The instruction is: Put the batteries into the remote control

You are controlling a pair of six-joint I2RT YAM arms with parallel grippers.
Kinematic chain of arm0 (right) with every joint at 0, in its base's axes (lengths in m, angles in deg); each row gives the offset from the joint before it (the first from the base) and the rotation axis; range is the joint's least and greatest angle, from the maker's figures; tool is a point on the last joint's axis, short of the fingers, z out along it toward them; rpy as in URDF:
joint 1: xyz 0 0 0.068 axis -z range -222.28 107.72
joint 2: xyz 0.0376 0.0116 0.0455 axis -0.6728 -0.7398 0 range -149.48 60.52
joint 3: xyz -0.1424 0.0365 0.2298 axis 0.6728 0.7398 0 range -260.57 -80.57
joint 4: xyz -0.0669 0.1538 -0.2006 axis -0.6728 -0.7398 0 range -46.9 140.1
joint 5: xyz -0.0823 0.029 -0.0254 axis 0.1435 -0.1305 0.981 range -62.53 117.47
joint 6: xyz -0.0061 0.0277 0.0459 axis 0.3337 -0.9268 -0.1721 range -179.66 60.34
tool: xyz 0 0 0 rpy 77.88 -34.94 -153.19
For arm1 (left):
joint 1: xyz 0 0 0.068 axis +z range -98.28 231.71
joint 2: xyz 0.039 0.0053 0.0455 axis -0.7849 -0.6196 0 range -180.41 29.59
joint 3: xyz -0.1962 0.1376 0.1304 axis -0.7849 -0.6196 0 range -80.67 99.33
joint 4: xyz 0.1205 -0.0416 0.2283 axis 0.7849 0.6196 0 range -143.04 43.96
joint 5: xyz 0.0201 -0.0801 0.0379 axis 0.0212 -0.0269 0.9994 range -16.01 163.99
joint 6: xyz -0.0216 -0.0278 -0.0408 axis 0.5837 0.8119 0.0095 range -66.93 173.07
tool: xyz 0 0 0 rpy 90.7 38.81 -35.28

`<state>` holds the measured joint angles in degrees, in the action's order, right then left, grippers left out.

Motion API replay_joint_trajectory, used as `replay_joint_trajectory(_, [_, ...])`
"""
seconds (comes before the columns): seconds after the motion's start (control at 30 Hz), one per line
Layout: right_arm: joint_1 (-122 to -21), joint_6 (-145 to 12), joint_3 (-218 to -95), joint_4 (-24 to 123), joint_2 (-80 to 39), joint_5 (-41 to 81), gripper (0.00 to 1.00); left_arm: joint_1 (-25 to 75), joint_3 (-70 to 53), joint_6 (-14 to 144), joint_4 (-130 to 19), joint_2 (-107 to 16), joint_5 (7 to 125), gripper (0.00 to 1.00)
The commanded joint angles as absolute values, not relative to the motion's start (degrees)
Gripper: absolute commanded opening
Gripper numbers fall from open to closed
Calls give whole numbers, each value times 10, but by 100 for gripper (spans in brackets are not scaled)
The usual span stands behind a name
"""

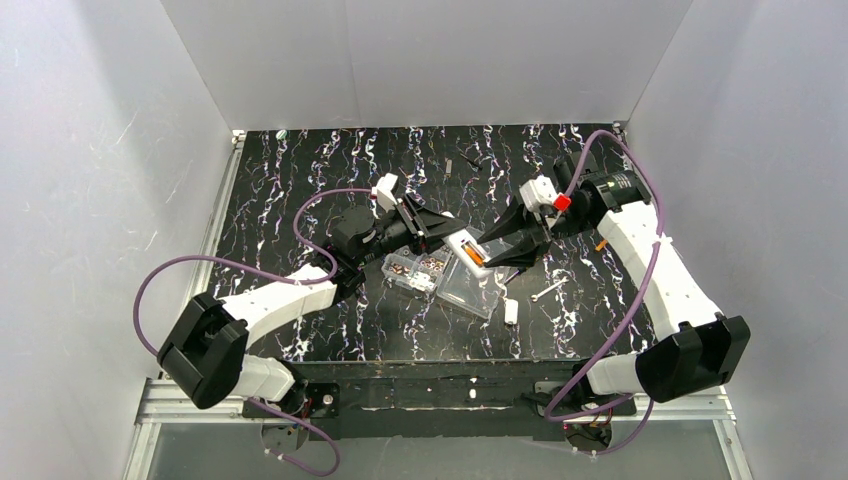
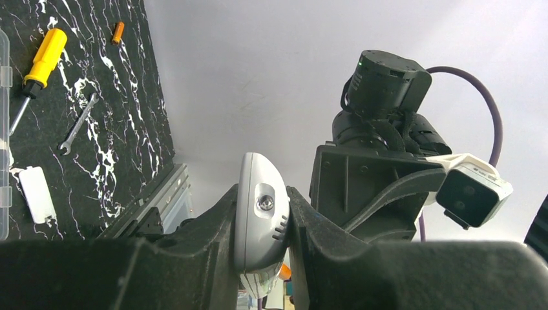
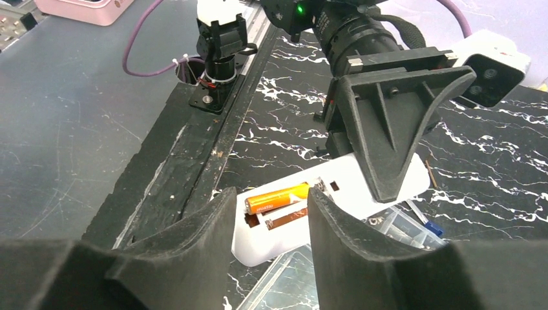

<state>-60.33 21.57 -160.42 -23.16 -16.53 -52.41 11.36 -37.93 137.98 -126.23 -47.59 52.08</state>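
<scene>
open black marbled worktop [image 1: 300,170] lies along your far left; under the slim white remote control [image 1: 468,250] a clear compartmented plastic box [image 1: 470,290] blocks low passes, the left gripper [image 1: 448,235] its left end.

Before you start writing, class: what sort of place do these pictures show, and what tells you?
Probably a robotics lab test cell: a left arm and right arm mounted at a black marbled table, plain white walls around it, a screwdriver and wrench lying out.
</scene>
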Motion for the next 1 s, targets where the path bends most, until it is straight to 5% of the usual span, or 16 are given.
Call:
replay_joint_trajectory(0.0, [-609, 239, -1612, -257, -157, -532, 55, 111, -356, 1387, -1325, -471, 504, 0])
replay_joint_trajectory(0.97, [-629, 262, -1632, -293, -204, -516, 51, 111, -354, 1392, -1338, -480, 504, 0])
